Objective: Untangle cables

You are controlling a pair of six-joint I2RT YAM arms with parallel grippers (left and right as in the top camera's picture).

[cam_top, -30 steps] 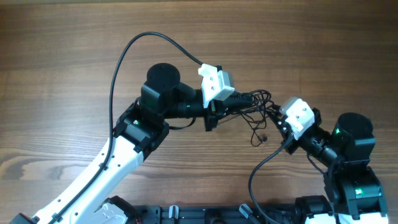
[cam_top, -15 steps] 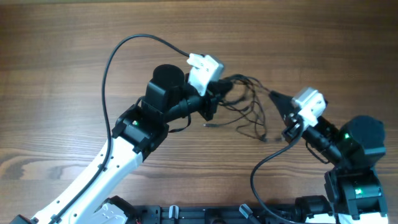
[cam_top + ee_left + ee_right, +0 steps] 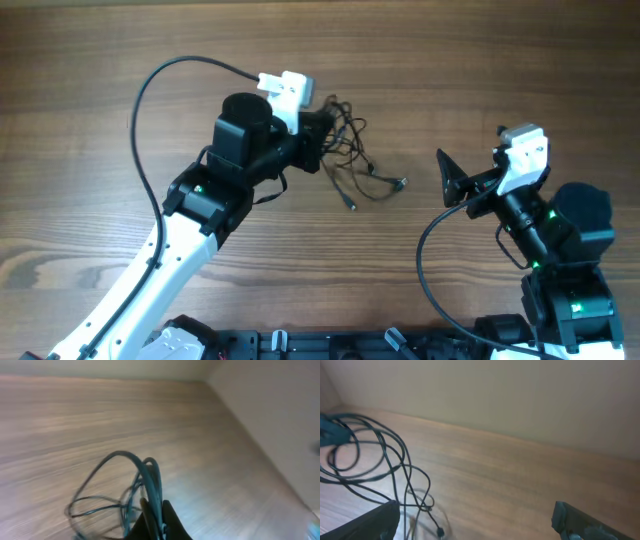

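Left gripper (image 3: 318, 140): jaws clenched on cables (image 3: 343, 142), plug ends seemingly trailing right. Right gripper (image 3: 455, 180): jaws released, open worktop (image 3: 520, 60) between them.

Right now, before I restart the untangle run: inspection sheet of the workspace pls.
Surface: wood-grain table, grain running side to side.
Job's things: thin black cables, tangled in one bundle at the left gripper; plug ends trail out toward the right.
Clutter: nothing seen.
Grippers: left gripper shut on the cables; right gripper open, holding nothing, apart from the bundle.
Cables: thick left arm wire and right arm wire loop off the arms, both apart from the bundle.
Surroundings: plain wall past the table; black rail at the near edge.
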